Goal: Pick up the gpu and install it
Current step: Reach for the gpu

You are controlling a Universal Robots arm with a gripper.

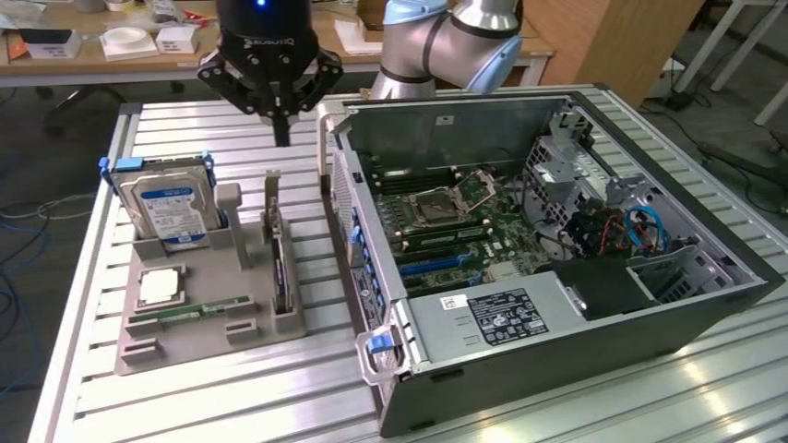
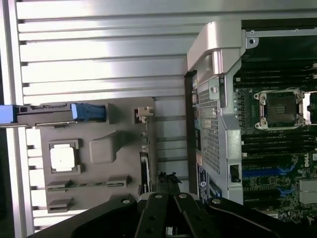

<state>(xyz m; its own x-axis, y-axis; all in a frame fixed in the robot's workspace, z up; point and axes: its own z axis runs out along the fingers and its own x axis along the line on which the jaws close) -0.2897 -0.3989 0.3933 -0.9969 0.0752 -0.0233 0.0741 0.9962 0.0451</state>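
- Nearest the wrist camera is one gripper (image 2: 168, 198). Its black fingers are pressed together, tips meeting, with nothing between them.
- In the exterior view this gripper hangs in the upper left of the frame, tips pointing down. It is above the far end of the gpu (image 1: 282, 268) and clear of it.
- There is one gpu, a thin dark card standing on its long edge, left of centre in the exterior view. Its silvery bracket stands upright at the far end. It sits in a slot along the right side of one gray tray (image 1: 209, 346), outside the case.
- The tray also holds one hard drive (image 1: 170, 208) with a blue label, standing upright. It also holds one square processor chip (image 1: 161, 286), lying flat, and one narrow green memory stick (image 1: 191, 312).
- One computer case (image 1: 579, 360) lies with its open side up, across the right half of the exterior view. Inside are one motherboard (image 1: 462, 235) and one square processor socket (image 1: 431, 208).
- A narrow strip of bare slatted table (image 1: 221, 397) separates the tray from the case wall. Wider bare table lies behind the tray and at the lower left. The tray sits near the table's left edge.
- The exterior view gives the hard drive's label face and the robot arm (image 1: 444, 41) at top centre. The wrist view looks straight down, so the gpu and hard drive appear as thin edges.
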